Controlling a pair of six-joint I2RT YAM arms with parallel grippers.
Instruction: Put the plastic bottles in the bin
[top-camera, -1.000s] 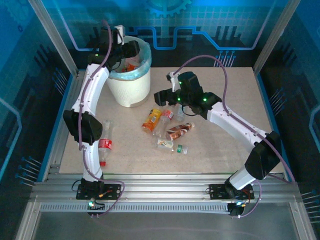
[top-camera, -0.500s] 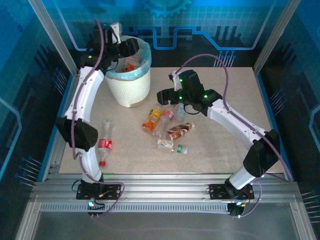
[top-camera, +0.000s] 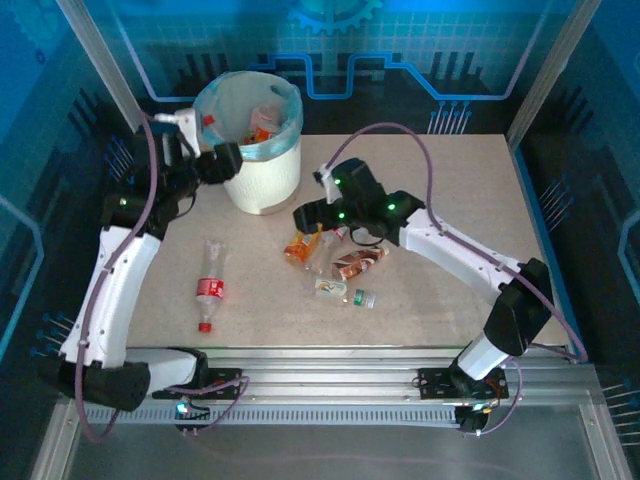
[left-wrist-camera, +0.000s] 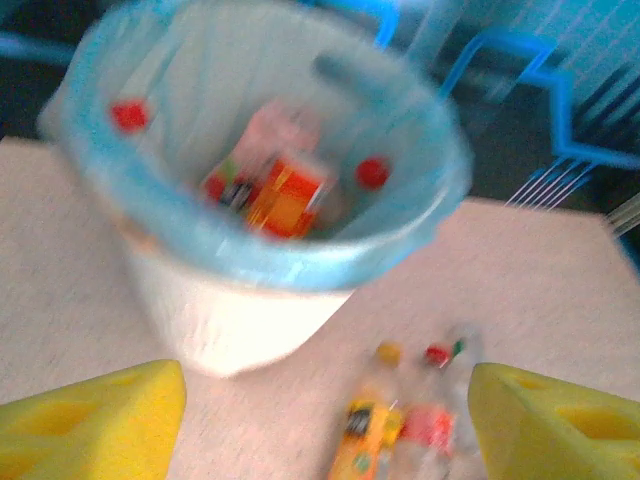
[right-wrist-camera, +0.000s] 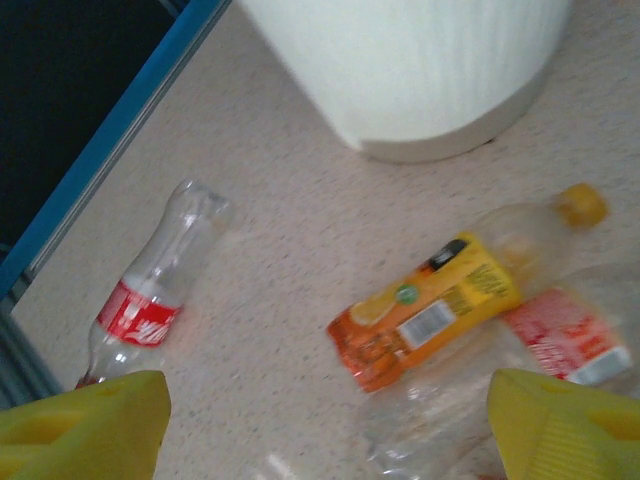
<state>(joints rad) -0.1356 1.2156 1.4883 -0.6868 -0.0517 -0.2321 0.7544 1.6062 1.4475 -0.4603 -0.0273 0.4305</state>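
Beige speckled table (top-camera: 440, 200) inside blue-lit walls carries the loose plastic bottles (top-camera: 335, 262), bunched near its middle just in front of the bin (top-camera: 262, 165); at the left end of that bunch lies an orange-labelled bottle (top-camera: 303, 240), on its side, its long axis slanting so that the yellow cap points past the bin's right side and the bottom points back toward the arms; the right gripper (top-camera: 305, 215) hangs almost straight above it, and in the right wrist view the orange-labelled bottle (right-wrist-camera: 430, 310) sits between the yellow pads (right-wrist-camera: 85, 425), which stand wide apart and hold nothing; that makes the right arm the nearer one, and closing across the label rather than along it looks the likelier grasp; a bottle with a red and white label (right-wrist-camera: 565, 340) touches it on one side, so a neighbour could get nudged; a red-labelled bottle (top-camera: 209, 285) lies alone, well apart on the left arm's side, its length running roughly near-to-far; the left gripper (top-camera: 225, 160) sits just beside the bin's left wall, fingers spread and empty; the bin (left-wrist-camera: 230, 310), lined with light-blue bag, already holds several bottles, an orange label and red caps showing, though blur hides the count.
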